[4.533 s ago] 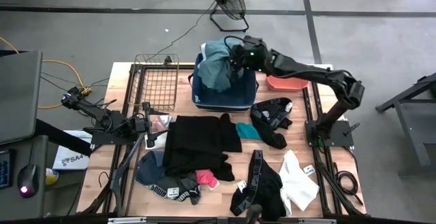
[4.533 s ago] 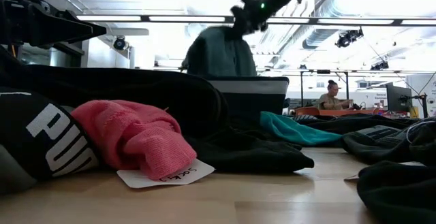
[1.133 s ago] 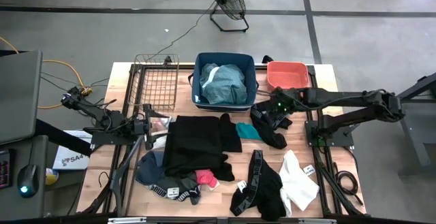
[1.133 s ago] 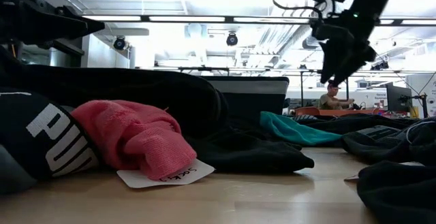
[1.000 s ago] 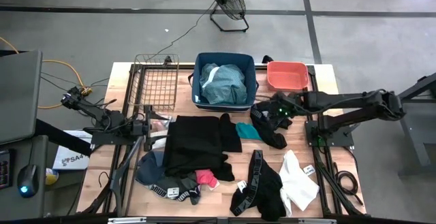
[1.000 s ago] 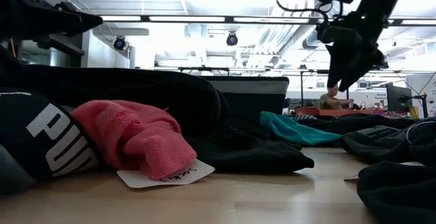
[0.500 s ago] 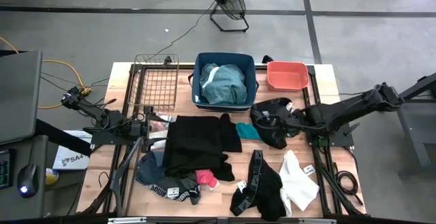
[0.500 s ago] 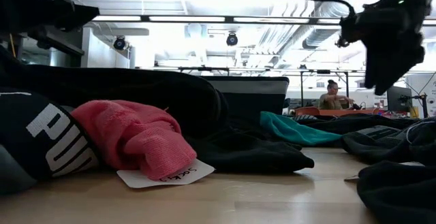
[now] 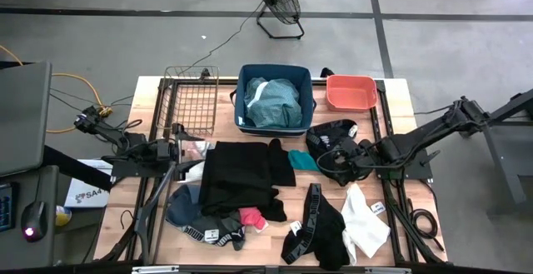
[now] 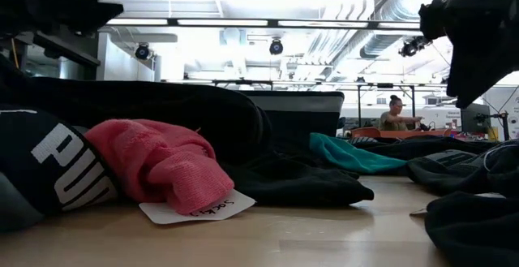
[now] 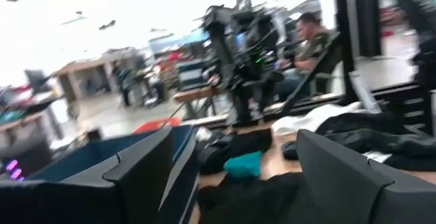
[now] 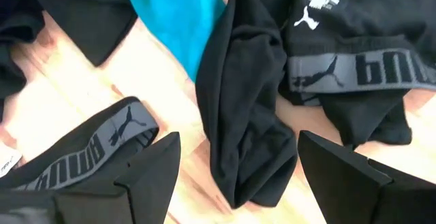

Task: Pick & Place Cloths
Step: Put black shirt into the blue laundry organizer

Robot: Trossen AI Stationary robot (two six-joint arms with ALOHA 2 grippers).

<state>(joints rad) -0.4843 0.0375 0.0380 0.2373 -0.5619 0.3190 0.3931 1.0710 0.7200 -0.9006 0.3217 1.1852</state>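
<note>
above a black garment on the worktop, right gripper hovers, fingers apart; left gripper rises, also apart.

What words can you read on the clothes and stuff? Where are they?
"PUMA", only partly in view: black garment in the low view.
"PUMA": grey waistband of the black briefs in the right wrist view.
"SA4": white sheet beside the table.
Handwriting on the paper tag under the pink cloth: too small to read.
</note>
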